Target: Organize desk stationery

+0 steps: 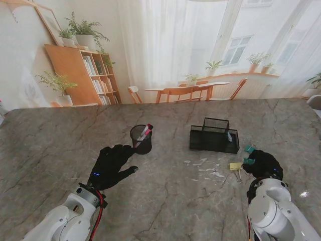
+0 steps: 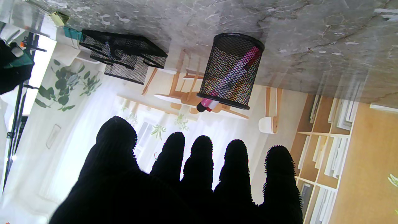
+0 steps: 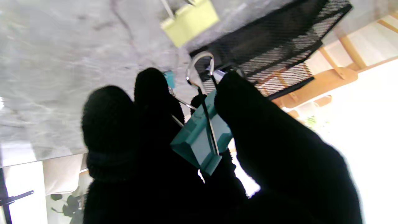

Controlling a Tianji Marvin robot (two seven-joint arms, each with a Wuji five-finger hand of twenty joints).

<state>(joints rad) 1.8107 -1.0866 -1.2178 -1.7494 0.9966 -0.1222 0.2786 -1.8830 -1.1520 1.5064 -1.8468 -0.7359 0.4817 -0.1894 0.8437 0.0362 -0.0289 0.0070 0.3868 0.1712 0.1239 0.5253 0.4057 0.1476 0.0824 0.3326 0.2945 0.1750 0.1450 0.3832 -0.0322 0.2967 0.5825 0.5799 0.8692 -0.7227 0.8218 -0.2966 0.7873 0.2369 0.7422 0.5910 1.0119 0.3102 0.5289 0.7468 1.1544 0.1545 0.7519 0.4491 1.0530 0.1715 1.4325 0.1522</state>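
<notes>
- The right robot hand is pinching a teal binder clip between thumb and fingers, wire handles sticking out past the fingertips. Looks like a grip for carrying it rather than squeezing it open.
- Just ahead of that robot hand, a black mesh organizer tray is sitting on the bench, so I'm guessing the clip is heading there. Something small and pale is lying in the tray; can't tell what.
- A yellow binder clip is lying on the bench right beside the right robot hand, still loose.
- The left robot hand is hanging empty, fingers spread, just short of a mesh pen cup.
- The cup is holding a pink-capped marker, leaning against the wall.
</notes>
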